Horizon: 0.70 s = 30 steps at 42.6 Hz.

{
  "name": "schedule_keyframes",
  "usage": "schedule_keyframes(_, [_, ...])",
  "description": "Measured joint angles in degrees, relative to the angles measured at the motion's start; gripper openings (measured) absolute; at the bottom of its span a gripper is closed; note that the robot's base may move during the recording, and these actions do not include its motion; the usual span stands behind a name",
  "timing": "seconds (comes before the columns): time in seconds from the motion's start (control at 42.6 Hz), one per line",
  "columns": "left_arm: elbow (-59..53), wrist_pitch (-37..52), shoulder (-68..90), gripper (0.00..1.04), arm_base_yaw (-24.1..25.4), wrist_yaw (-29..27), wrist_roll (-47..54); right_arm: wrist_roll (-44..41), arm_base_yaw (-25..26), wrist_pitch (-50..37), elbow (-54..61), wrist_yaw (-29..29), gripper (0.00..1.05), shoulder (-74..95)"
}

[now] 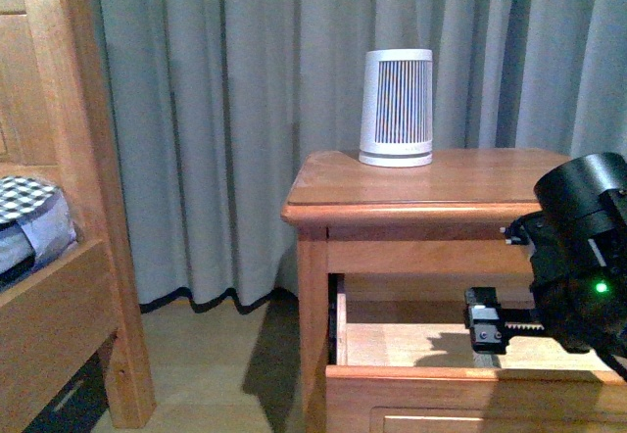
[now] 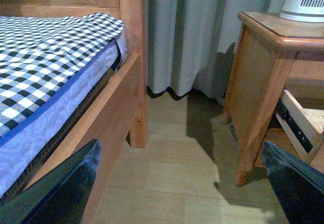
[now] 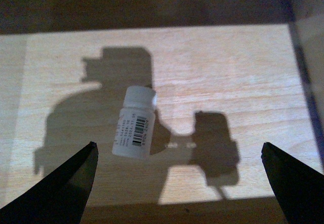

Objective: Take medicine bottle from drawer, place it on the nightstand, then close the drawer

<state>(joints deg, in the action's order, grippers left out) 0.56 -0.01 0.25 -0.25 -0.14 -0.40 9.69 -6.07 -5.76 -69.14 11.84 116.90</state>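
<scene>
The medicine bottle (image 3: pixel 134 122), small and white with a barcode label, lies on its side on the pale floor of the drawer (image 3: pixel 243 72). My right gripper (image 3: pixel 178 183) hangs open above it, the bottle lying between the two dark fingers and nearer one of them. In the front view the right arm (image 1: pixel 578 252) reaches over the pulled-out upper drawer (image 1: pixel 411 345) of the nightstand (image 1: pixel 441 183); the bottle is hidden there. My left gripper (image 2: pixel 185 183) is open over bare floor, between the bed and the nightstand (image 2: pixel 263 46).
A large white striped cylinder (image 1: pixel 396 108) stands on the nightstand top. A wooden bed frame (image 1: pixel 78 208) with a checked mattress (image 2: pixel 45 62) is on the left. Grey curtains (image 1: pixel 245 110) hang behind. The open drawer's slide rail (image 2: pixel 298 127) shows in the left wrist view.
</scene>
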Motion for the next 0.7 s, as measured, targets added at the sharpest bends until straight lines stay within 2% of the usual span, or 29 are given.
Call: schedule_keyframes(0.705, [0.0,0.0,0.02,0.98,0.0,-0.02,0.0,1.31,-2.03,5.86,-15.04,-0.44,0.98,15.67])
